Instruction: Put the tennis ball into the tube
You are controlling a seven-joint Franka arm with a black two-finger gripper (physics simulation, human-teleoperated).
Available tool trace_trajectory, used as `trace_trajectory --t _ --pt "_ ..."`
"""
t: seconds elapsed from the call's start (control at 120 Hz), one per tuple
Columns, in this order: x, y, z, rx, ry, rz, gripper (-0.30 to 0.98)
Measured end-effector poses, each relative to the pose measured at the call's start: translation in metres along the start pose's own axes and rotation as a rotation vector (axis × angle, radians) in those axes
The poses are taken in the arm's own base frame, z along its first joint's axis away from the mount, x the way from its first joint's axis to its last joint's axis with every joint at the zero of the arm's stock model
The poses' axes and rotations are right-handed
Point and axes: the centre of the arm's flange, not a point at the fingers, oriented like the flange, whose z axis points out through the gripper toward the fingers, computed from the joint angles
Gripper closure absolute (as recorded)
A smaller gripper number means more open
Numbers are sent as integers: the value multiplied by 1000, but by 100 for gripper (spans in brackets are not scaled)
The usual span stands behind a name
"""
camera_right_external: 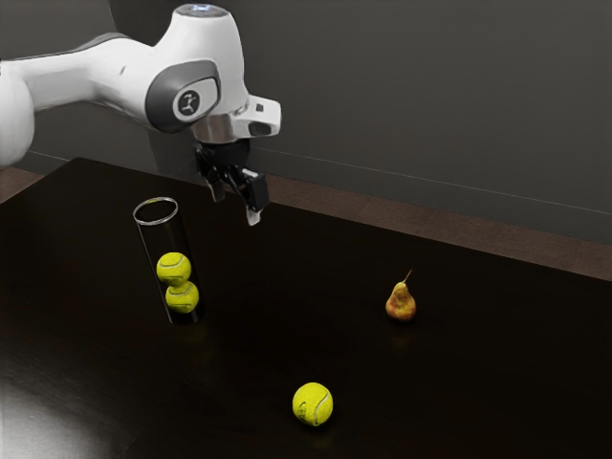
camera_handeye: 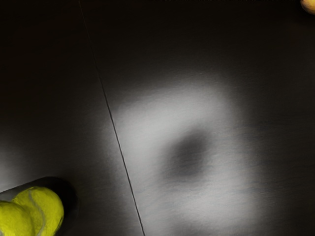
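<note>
A white robot arm [camera_right_external: 196, 57] is reaching in from the upper left of the exterior view, over a dark, glossy table [camera_right_external: 478, 392]. Its black gripper [camera_right_external: 235, 206] is hanging in the upper middle-left of that view, well above the tabletop, with its two fingers standing apart and grasping nothing. The loose tennis ball [camera_right_external: 313, 404], bright yellow-green, is lying on the table at the bottom centre of the exterior view, well apart from the gripper. The clear tube [camera_right_external: 163, 239] is standing upright at the left, its round mouth facing up. Inside, an upper ball [camera_right_external: 174, 268] is resting on a lower ball [camera_right_external: 182, 297], leaving room above them, probably enough for one more. A yellow and reddish pear [camera_right_external: 401, 304] is sitting right of centre, its stem pointing up. The task is apparently waiting on the loose ball: two balls are occupying the tube, but this one is lying outside, ungrasped. Going by the layout, everything is remaining to be done for it: reaching down, gripping, lifting, carrying it over the mouth and letting it drop in.
</note>
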Motion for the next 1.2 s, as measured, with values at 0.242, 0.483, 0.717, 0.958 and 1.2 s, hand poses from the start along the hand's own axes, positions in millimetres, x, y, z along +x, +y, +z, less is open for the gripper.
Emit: trace_trajectory --t 0.242,0.483,0.717,0.958,1.2 --pt "5 4 3 6 5 -3 0" --pt "29 62 109 -29 -91 70 0" --pt "54 99 146 -32 -56 117 0" --pt "84 118 191 -34 -29 164 0" --pt "73 185 178 -53 -21 216 0"
